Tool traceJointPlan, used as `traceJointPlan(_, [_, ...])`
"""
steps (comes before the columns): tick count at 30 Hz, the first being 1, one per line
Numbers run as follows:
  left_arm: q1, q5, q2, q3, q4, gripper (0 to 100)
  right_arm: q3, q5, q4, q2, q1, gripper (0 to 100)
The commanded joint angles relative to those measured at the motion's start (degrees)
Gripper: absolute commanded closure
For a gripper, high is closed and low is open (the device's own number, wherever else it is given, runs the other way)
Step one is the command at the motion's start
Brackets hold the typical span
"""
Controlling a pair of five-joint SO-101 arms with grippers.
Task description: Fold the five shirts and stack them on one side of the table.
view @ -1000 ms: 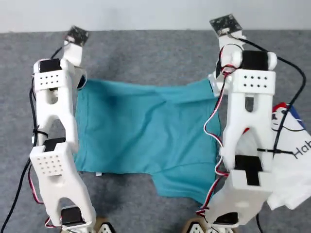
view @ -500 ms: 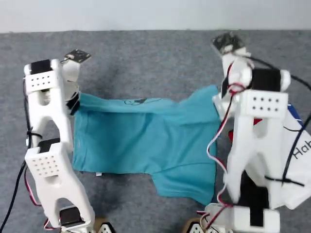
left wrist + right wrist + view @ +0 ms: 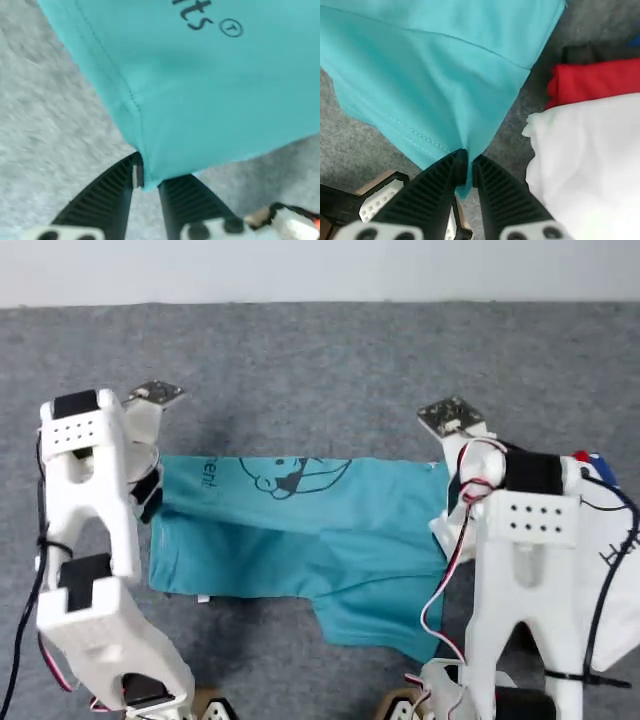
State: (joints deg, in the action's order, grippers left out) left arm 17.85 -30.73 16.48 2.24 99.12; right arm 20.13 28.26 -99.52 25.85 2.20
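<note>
Across the middle of the grey table [image 3: 330,370] lies a teal shirt [image 3: 300,540], its long axis running side to side between the two arms. Its far edge is doubled over toward the arms' bases as a band with a dark printed graphic [image 3: 295,475] and lettering. A sleeve [image 3: 380,625] sticks out from the near edge, pointing toward the right arm's base. Which end is collar and which is hem cannot be told.

The left gripper [image 3: 145,181] is clenched on the shirt's folded edge at the left end. In the left wrist view its black fingers [image 3: 107,192] pinch a stitched corner of teal cloth, with the lettering just beyond. From above, this gripper [image 3: 148,488] sits at the left end of the printed band.

The right gripper [image 3: 468,167] is likewise clamped on the teal shirt, its two ribbed fingers nearly together with a point of hemmed cloth between them. From above it [image 3: 447,518] is at the shirt's right end.

Just beside that end sits a pile of garments: a white shirt [image 3: 590,165], a folded red shirt [image 3: 595,80] against it and a dark piece [image 3: 587,51] beyond the red.
</note>
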Motion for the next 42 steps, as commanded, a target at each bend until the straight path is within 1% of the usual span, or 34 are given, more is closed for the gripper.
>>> traceJointPlan(1, [-0.4,-0.9,-6.4,-5.1,-0.4,99,1.1,1.1,-1.5,3.5,0.7,98.9])
traceJointPlan(4, [-0.2,-0.9,-8.5,-9.5,-0.8,99,2.9,3.3,-3.3,5.8,1.2,98.9])
traceJointPlan(8, [-0.2,-0.9,-10.5,-13.9,-0.8,99,7.7,4.0,-3.2,9.3,0.7,98.9])
traceJointPlan(12, [0.4,-0.9,-12.2,-18.2,-1.1,99,13.5,6.2,-3.2,11.8,0.7,98.9])
traceJointPlan(17, [1.1,-0.9,-13.2,-24.3,-5.1,99,17.9,6.3,-3.2,14.8,0.7,98.9])
traceJointPlan(20, [1.1,-0.9,-13.5,-26.2,-5.3,99,19.8,6.4,-3.2,15.8,0.7,98.9])
traceJointPlan(24, [1.1,-0.8,-13.5,-25.9,-5.2,99,19.9,7.6,-3.2,16.5,0.7,98.9])
traceJointPlan(29, [1.1,-0.9,-13.5,-22.2,-4.3,99,17.9,7.9,-3.3,17.2,0.5,98.9])
traceJointPlan(32, [1.3,-1.0,-13.5,-21.7,-2.5,99,18.5,7.6,-3.5,17.2,-2.1,98.9])
traceJointPlan(35, [3.7,-2.2,-13.5,-21.8,-2.2,99,18.8,7.6,-3.5,17.2,-4.3,98.9])
traceJointPlan(39, [8.1,-4.2,-13.5,-21.9,-2.0,99,19.2,7.6,-3.5,17.2,-5.5,98.9])
traceJointPlan(42, [8.4,-5.1,-13.5,-22.1,-2.0,99,20.0,7.7,-3.5,17.2,-5.8,98.9])
